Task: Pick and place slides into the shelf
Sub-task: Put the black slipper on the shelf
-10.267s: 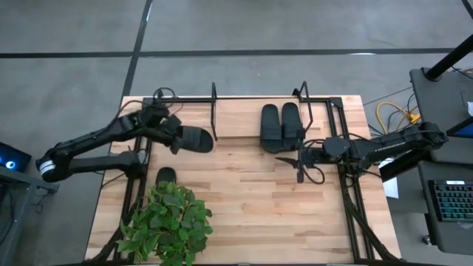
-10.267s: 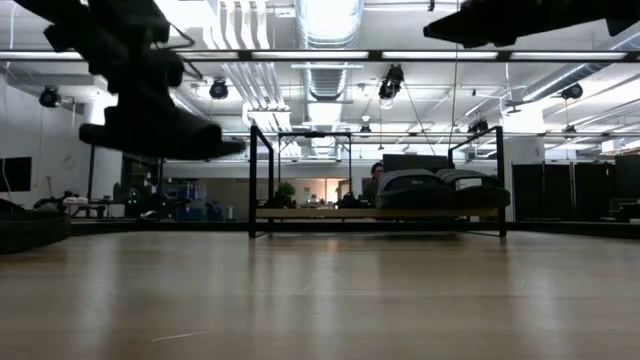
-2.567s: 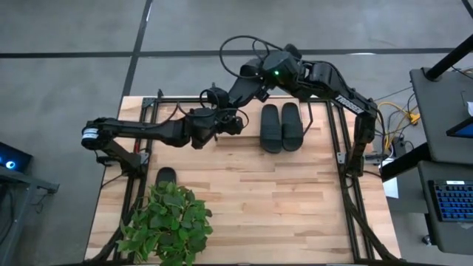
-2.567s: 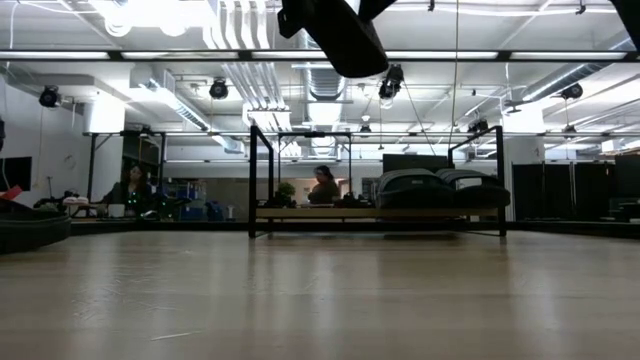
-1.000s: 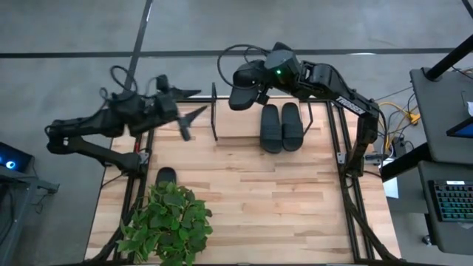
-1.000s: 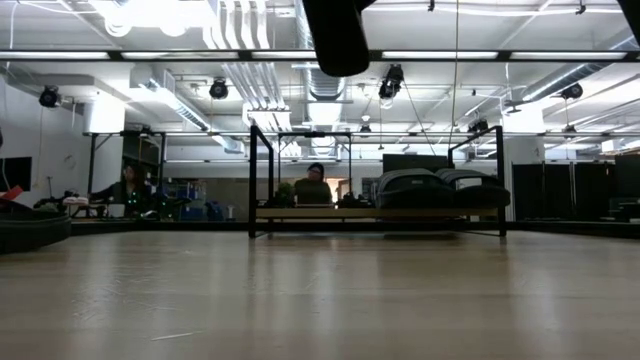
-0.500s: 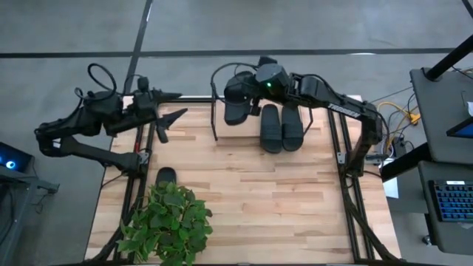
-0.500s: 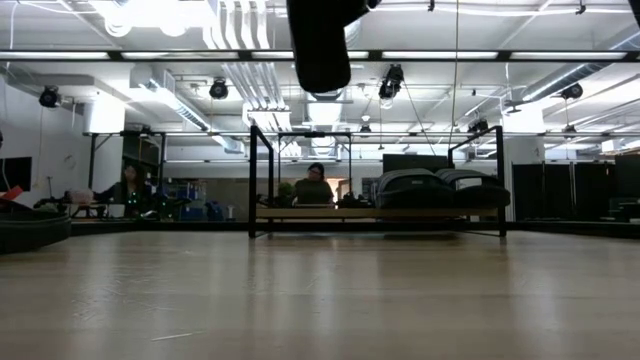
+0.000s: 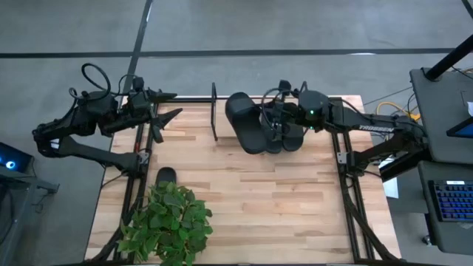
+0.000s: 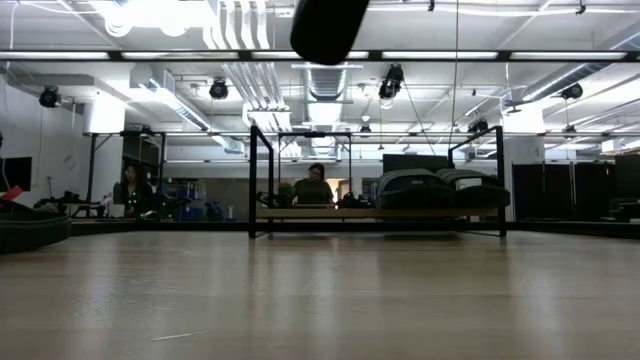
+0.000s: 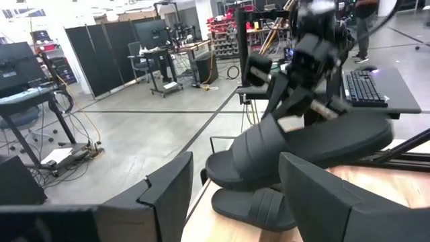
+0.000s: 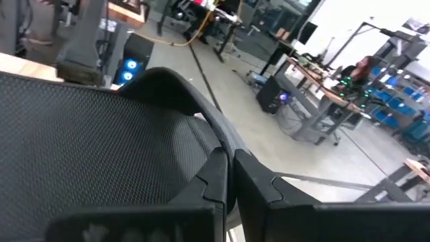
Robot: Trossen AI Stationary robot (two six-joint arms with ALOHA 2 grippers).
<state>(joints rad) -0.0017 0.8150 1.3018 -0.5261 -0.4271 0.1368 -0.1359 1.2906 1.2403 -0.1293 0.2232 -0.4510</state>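
The right claw [image 9: 267, 122], clamped shut on the edge of a black slide [image 9: 246, 122], has come in from above the counter's far rim since half a second ago, and now holds the sandal over the shelf [image 9: 215, 111], just at 9 o'clock of the two slides parked there [image 9: 287, 135]. The right arm, earlier lower, now reaches in high from the 3 o'clock side. The left claw [image 9: 164, 112] hangs at the counter's [image 9: 295, 192] 10 o'clock corner with fingers spread and empty, pulled back a little farther than before; its arm is folded off the counter's edge. A fourth slide [image 9: 165, 176] lies at 8 o'clock, partly hidden by a potted plant [image 9: 166, 225]. In the low view the carried slide [image 10: 328, 28] is cut off at the picture's top, and two slides [image 10: 440, 188] sit on the shelf board. The parked pair is half covered by the right wrist from above.
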